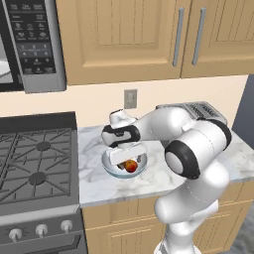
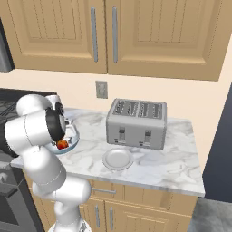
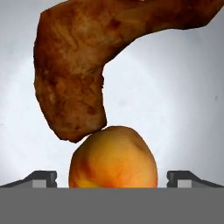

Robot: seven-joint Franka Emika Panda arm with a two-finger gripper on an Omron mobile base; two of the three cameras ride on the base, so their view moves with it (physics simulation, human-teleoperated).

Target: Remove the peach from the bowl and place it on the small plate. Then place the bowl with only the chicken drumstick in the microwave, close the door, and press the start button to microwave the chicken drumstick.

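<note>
Now we hang our gripper point(image 3: 113, 177) spread astride the peach point(image 3: 113, 157) in the bowl point(image 1: 110, 167); next, close without nudging the drumstick point(image 3: 74, 83).

The white marble tabletop point(image 2: 172, 165) carries three things. A glass bowl point(image 1: 110, 169) sits near its left edge, beside the stove. A silver four-slot toaster point(image 2: 136, 123) stands toward the back edge, and a small white plate point(image 2: 118, 159) lies just before it, nearer the front edge.
</note>
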